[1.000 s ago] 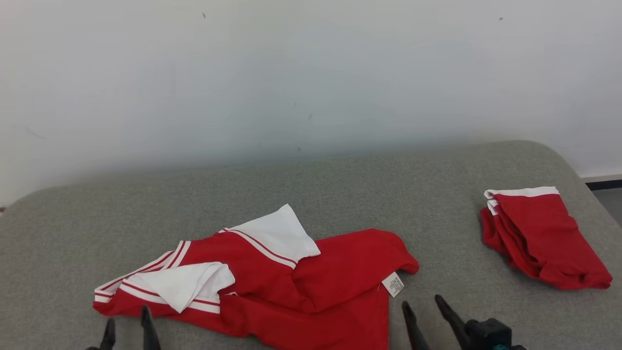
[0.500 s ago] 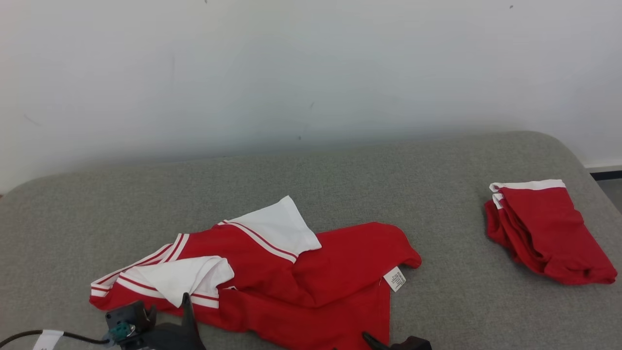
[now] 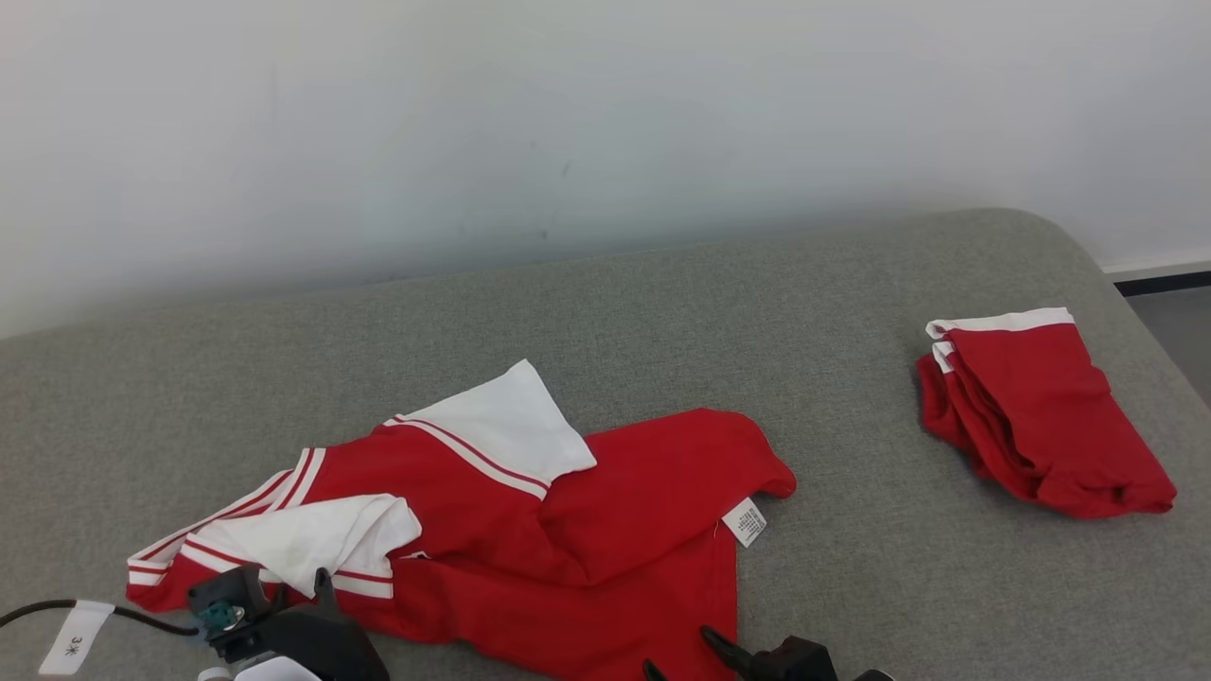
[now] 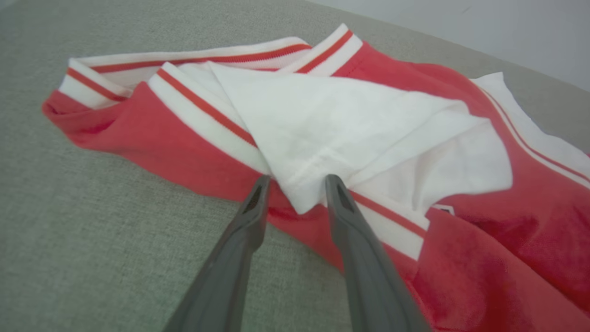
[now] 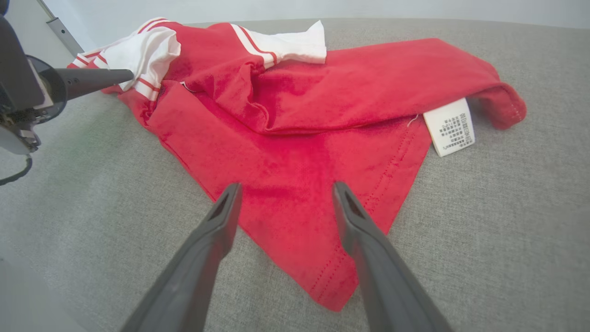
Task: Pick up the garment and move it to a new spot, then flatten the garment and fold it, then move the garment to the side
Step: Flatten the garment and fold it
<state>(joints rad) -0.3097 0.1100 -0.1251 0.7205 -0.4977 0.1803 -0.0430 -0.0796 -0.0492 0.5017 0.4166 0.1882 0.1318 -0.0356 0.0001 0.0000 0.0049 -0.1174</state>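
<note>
The garment [image 3: 530, 511], a red shirt with white striped panels, lies crumpled at the front left of the grey padded surface [image 3: 662, 312]. In the left wrist view the garment [image 4: 484, 240] has a white sleeve corner lying between the tips of my left gripper [image 4: 297, 184]. Those fingers stand a little apart on either side of the corner, low over the cloth. My left gripper [image 3: 317, 586] sits at the garment's left end. My right gripper [image 5: 283, 191] is open just over the red hem of the garment [image 5: 299, 124], with nothing pinched.
A second red garment [image 3: 1036, 411], folded, rests at the far right of the surface. A white care label [image 5: 451, 125] hangs off the crumpled garment's right edge. Behind the surface is a pale wall [image 3: 568, 113]. A tagged cable [image 3: 76, 634] trails from my left wrist.
The camera has shifted. My left gripper has come forward onto the white sleeve corner and its fingers have narrowed. My right gripper has moved left over the red hem.
</note>
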